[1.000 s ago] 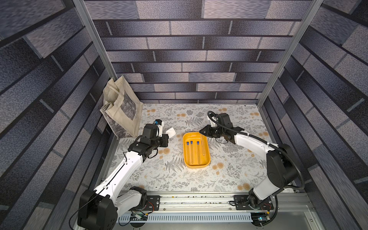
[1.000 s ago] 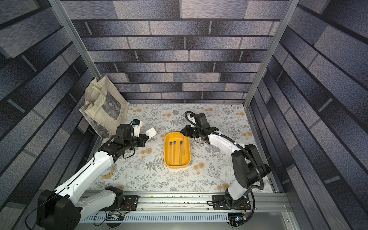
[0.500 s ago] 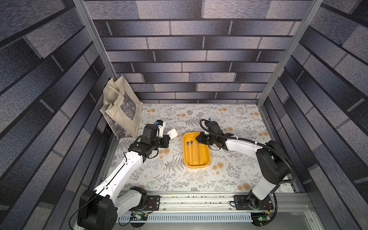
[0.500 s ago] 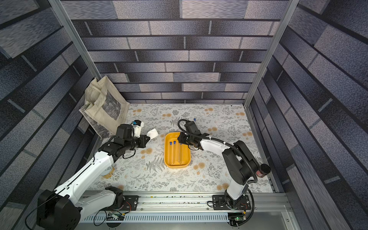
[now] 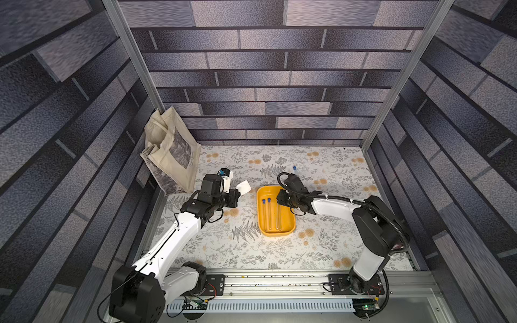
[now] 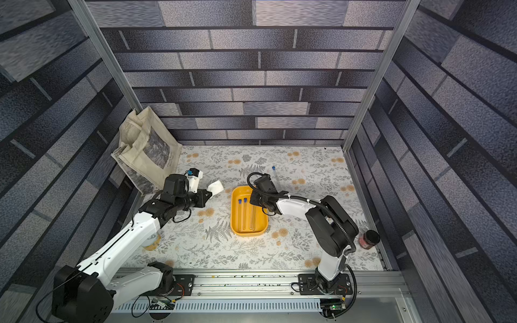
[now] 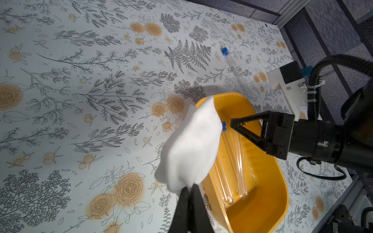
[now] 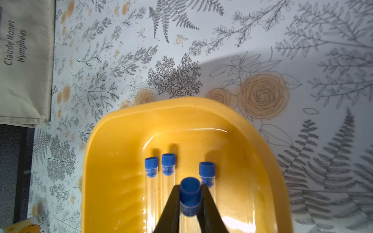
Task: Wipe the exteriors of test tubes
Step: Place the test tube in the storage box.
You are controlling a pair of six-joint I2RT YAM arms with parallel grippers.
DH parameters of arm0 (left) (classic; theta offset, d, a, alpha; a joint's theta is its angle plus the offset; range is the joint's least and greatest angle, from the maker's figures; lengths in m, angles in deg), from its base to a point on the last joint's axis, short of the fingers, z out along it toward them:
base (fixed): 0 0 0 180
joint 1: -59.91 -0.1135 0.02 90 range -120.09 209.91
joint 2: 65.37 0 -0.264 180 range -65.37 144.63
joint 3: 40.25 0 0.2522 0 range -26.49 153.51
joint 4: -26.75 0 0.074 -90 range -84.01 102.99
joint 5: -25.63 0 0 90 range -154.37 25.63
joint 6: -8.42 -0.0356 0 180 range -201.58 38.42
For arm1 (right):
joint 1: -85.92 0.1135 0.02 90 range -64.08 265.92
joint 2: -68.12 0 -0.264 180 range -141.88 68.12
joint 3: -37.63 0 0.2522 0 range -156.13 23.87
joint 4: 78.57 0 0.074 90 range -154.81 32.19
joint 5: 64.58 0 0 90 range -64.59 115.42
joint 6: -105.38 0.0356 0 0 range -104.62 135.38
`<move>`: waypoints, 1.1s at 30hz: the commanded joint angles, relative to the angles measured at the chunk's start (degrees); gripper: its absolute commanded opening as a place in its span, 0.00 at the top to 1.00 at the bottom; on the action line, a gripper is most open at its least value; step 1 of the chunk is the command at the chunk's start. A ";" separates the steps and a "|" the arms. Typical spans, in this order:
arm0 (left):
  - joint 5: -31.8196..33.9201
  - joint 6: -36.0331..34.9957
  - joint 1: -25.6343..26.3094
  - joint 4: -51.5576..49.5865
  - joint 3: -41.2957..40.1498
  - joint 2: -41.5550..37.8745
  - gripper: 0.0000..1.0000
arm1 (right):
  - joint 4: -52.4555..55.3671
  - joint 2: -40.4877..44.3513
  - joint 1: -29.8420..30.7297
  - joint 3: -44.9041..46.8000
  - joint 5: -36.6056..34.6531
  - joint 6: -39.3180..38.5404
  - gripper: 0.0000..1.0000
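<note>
Bag (image 5: 170, 156) leans in the far-left corner. Next, the left claw (image 7: 188, 190) is closed on one edge of the cloth (image 7: 191, 145) and holds it off the surface (image 5: 223, 251), just beside the far-left corner of the tray (image 5: 288, 218).

Four tubes (image 8: 168, 181) are in the tray. All run along its length, with blue caps toward the back wall and round ends toward the robot's base. Two lie together on the left and one on the right. The right claw (image 8: 190, 189) is clamped on the cap of the one between them. That cap looks a little higher than its neighbours, while the glass slopes down to the tray floor. Whether the tube is being lifted or set down cannot be told.

The wipe turns on this: the cloth lies to the left of the gripped cap, across the tray's rim. The bare glass points away from the claw, toward the base. So the tube probably has to rise clear of the rim and swing left for the cloth to run down its length. The left arm is the nearer one for meeting it.

A fifth tube (image 7: 232, 64) lies on the surface beyond the tray's far-right corner, nearest the right arm. A dark jar (image 6: 369, 239) stands by the right wall.
</note>
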 commanded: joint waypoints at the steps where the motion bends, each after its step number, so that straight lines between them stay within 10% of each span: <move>1: -1.02 0.80 -0.46 0.57 -0.68 0.26 0.97 | -0.48 -1.33 0.88 -1.92 -1.28 0.95 0.80; 17: -1.21 0.71 -0.12 1.57 -1.26 -0.79 0.95 | 2.05 4.23 1.94 -1.93 -1.06 -2.66 0.45; 25: -0.63 1.10 0.85 0.69 -0.27 -0.24 0.95 | 12.62 16.59 1.98 -1.94 -9.23 -16.78 0.00; 33: -3.31 2.75 2.36 -4.03 6.08 2.95 0.95 | 15.10 21.07 1.55 -6.92 -20.33 -32.35 0.00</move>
